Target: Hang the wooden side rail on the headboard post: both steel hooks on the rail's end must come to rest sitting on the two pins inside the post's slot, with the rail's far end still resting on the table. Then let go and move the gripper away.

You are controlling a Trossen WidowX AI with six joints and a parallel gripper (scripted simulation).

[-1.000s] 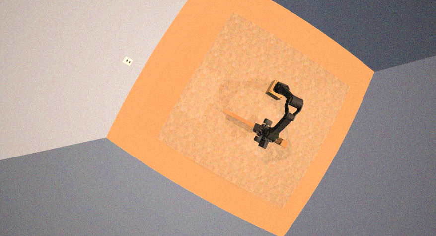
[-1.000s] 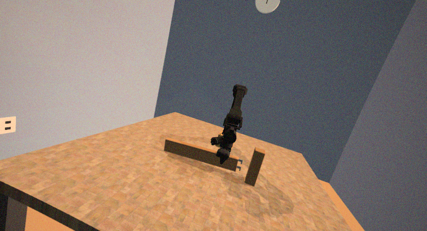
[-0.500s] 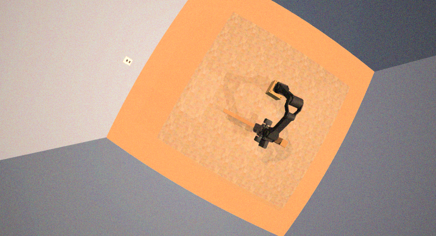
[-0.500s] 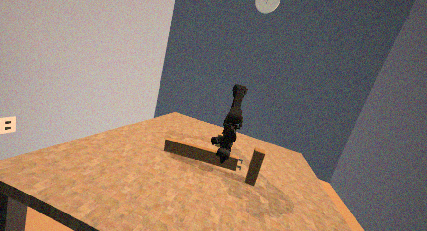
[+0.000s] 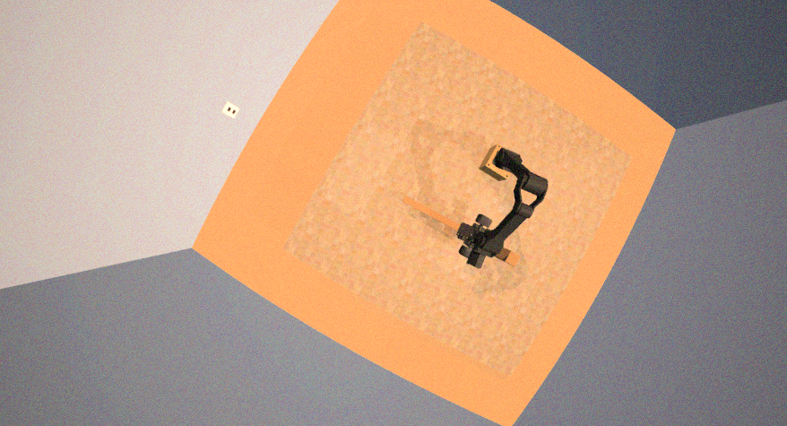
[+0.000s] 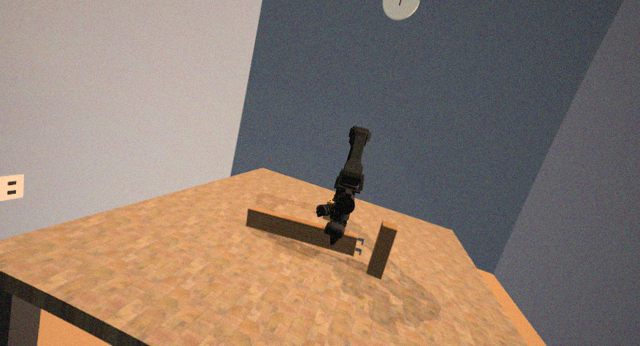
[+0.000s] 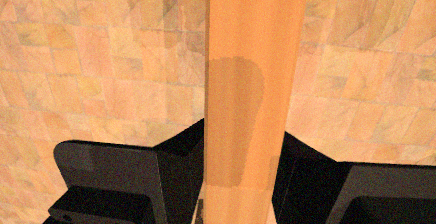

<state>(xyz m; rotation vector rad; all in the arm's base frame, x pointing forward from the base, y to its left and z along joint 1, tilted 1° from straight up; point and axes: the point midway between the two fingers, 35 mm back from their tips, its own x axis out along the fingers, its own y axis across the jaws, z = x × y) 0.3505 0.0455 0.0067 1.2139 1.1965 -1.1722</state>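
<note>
A table [image 5: 384,148] [image 6: 178,254] [image 7: 100,98] spreads across the exterior view's lower half. Near its centre, the tool [image 5: 471,240] [image 6: 334,240] [image 7: 236,122] grips the wooden rail [image 5: 428,212] [image 6: 286,228] [image 7: 250,38]; the steel hooks [image 6: 359,245] point right, apart from the upright post [image 5: 513,257] [image 6: 381,250], outside its slot.

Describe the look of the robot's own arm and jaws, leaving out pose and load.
The arm is black to dark grey, with bulky rounded joints and narrower links, one showing an open gap in its frame. The jaws are dark too: broad, flat-sided plates with a rounded outer corner and angled black tips. No cables or markings can be made out.
</note>
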